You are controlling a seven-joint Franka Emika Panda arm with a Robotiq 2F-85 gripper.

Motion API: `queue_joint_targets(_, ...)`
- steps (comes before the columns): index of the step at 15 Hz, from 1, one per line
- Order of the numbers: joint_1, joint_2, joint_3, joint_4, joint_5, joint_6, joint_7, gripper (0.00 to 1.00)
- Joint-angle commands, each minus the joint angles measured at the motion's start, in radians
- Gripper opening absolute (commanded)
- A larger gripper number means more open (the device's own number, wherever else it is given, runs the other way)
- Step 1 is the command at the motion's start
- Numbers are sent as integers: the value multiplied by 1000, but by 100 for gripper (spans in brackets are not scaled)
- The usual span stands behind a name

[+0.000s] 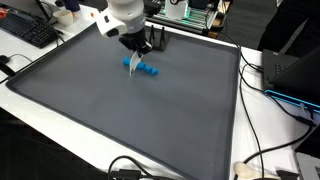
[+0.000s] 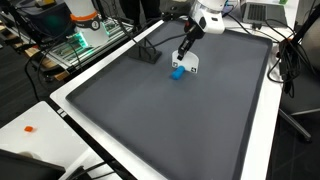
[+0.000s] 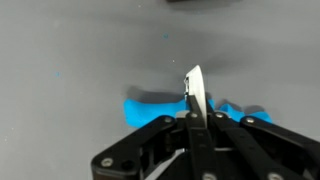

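Holding a broad, thin white plate in a claw (image 3: 190, 118) closed right down to the plate's thickness; no daylight visible beside it in the wrist view. Poised directly over a blue piece (image 3: 150, 105), plate's lower edge just above or touching it; cannot tell which. Found lying on the mat (image 1: 120, 120) near the far edge, about midway along, well away from both near corners, with a black stand (image 2: 148, 52) close by at that same edge. For clean work: keep the pinch firm and square, avoid any wrist twist that might pivot the plate, move straight down and slowly, and watch for skidding, since the blue piece is judged light and loose. Blue piece: apparently soft modelling dough, bright, matte, long and lumpy like a row of joined knobs. Plate: flat, stiff-looking, glossy white, widening toward a rounded lower edge. Mat: dark grey, fine-grained, faintly rubbery in look, bounded by a low rim inside a white border.
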State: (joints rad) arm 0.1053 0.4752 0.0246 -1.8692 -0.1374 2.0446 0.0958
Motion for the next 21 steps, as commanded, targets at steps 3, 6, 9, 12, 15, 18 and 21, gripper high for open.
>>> queue_joint_targets(3, -11, 18, 7, -32, 20, -65, -36, 1)
queue_joint_targets(6, -12, 20, 8, -30, 22, -86, -43, 1)
queue_joint_targets(9, -14, 16, 8, -28, 26, -103, -44, 1)
queue_joint_targets(12, -13, 4, 7, -23, 28, -109, -41, 1)
queue_joint_targets(15, -15, -12, 5, -22, 27, -126, -38, 1)
queue_joint_targets(18, -20, -29, 6, -23, 32, -144, -43, 1)
queue_joint_targets(21, -24, -46, 6, -23, 35, -149, -44, 1)
